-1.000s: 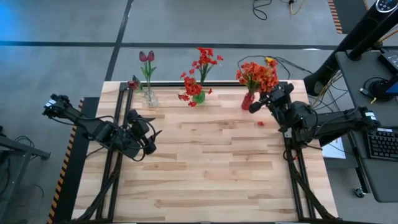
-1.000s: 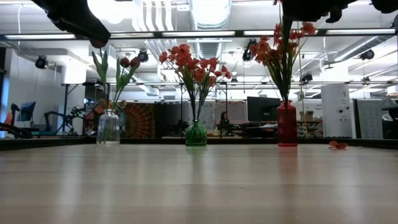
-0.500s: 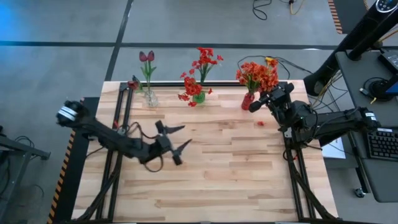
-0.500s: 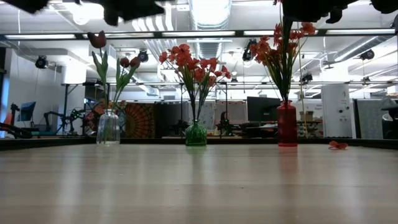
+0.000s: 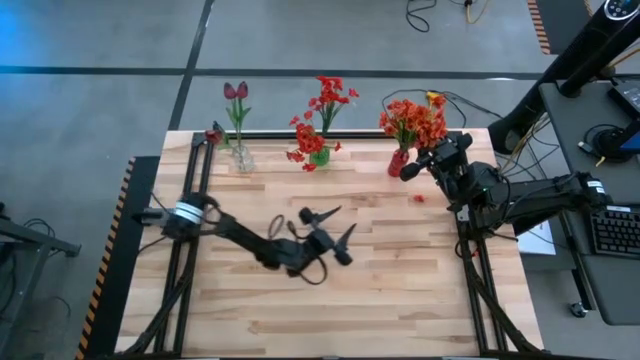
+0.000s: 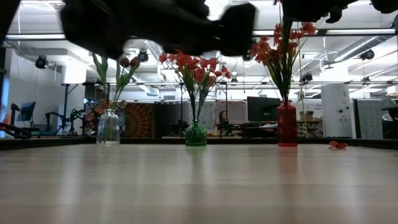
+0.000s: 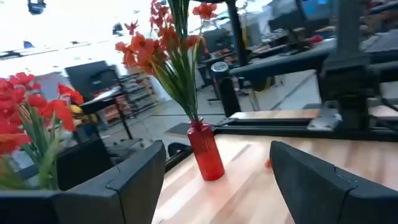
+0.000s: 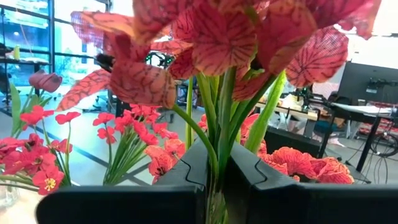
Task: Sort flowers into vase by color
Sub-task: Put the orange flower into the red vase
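Right gripper (image 5: 408,170) pinched on an orange flower (image 8: 217,37) stem above the red vase (image 5: 399,162) at the bench's far right corner, left gripper (image 5: 328,230) part open mid-bench; clumsy lowering may topple vase.

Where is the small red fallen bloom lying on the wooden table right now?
In the high view the small red fallen bloom lies on the wooden table at its right side, just in front of the red vase and beside the right pincer.
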Robot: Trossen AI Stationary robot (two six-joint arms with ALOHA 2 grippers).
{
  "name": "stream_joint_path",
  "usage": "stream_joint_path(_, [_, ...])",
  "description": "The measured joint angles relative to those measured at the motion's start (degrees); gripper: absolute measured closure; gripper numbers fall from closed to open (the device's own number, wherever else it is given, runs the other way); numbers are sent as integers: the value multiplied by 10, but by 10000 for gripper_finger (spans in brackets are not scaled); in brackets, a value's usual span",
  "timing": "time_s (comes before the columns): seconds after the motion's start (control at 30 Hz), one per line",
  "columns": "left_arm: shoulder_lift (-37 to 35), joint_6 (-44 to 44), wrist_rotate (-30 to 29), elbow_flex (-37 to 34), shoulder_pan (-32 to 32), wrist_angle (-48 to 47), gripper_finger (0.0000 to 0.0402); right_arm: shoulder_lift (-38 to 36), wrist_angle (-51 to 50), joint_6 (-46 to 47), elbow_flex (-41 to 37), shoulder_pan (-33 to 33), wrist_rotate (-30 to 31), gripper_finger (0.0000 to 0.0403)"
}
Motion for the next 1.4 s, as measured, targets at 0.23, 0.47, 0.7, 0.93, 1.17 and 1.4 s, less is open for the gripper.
stream_joint_path(0.23, [128, 33, 65, 115, 44, 70, 141, 0, 0, -4, 0, 0, 0, 383])
stream_joint_path(0.47, [185, 33, 113, 184, 82, 62, 173, 0, 0, -32, 0, 0, 1, 383])
stream_joint_path(0.7, [191, 0, 158, 193, 118, 55, 189, 11, 0, -46, 0, -4, 1, 383])
stream_joint_path(0.93, [190, -4, 143, 193, 123, 44, 190, 32, 1, -43, 0, -20, 0, 383])
stream_joint_path(1.17, [190, -4, 142, 192, 123, 39, 190, 38, 3, -14, 0, -41, -39, 383])
stream_joint_path(1.4, [190, -4, 111, 192, 122, 35, 190, 38, 2, -16, 0, -56, -39, 383])
